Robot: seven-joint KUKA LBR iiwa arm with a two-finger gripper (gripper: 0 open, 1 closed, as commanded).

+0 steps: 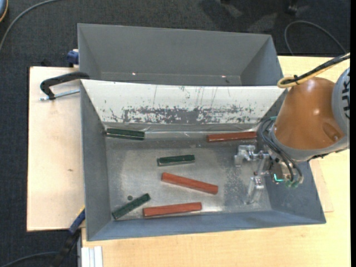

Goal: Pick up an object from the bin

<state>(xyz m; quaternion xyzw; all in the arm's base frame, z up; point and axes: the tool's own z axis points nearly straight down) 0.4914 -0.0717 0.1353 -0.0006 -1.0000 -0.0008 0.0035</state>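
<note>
Nearest thing: back-wall red bar (232, 137), flat along the wall just behind your gripper (253, 171); the wall likely crowds a grasp.
Next: slanted red bar (189, 183), on open floor to its left, probably the easier pick.
Grip: you cannot tell whether it is wide or narrow; nothing seen held.
Farther left: front red bar (172, 209) and green bars (177, 160), scattered well apart.

The arm (345, 102) reaches in from the right, its orange wrist cover (305, 118) tilted left and downward. Below it the pincer (253, 174) points down, cables (285, 171) looped beside it.
</note>
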